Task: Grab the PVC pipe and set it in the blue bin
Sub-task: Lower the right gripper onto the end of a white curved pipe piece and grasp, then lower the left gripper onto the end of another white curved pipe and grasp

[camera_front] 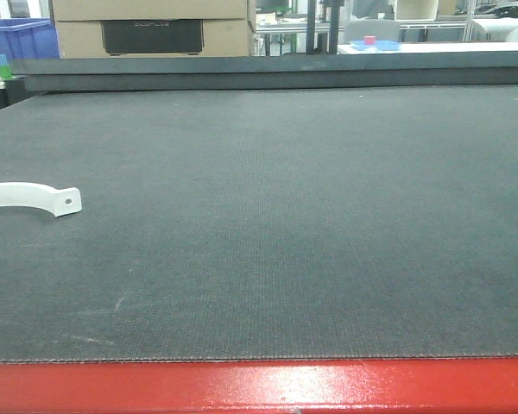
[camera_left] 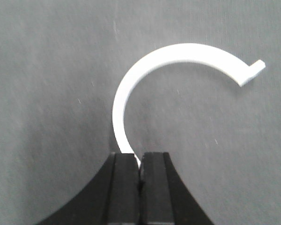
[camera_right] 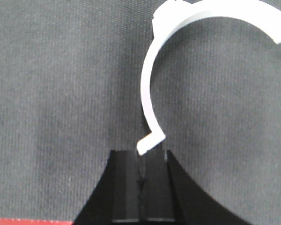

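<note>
The PVC pipe (camera_front: 34, 197) is a white arched strap with a holed tab. It is at the left edge of the front view, with its left part cut off by the frame. In the left wrist view the white arch (camera_left: 178, 51) stands over the dark mat, and its near end is at the tips of my left gripper (camera_left: 139, 161), whose jaws are shut. In the right wrist view a white arch (camera_right: 147, 84) ends in a tab (camera_right: 150, 143). The tab lies on the mat below the tips of my right gripper (camera_right: 141, 154), whose jaws are shut. The tab is not pinched. Neither gripper shows in the front view.
The dark mat (camera_front: 285, 224) covers the table, which has a red front edge (camera_front: 259, 388). A blue bin (camera_front: 17, 39) stands beyond the far left corner beside a cardboard box (camera_front: 151, 30). A raised dark ledge (camera_front: 276, 69) runs along the back.
</note>
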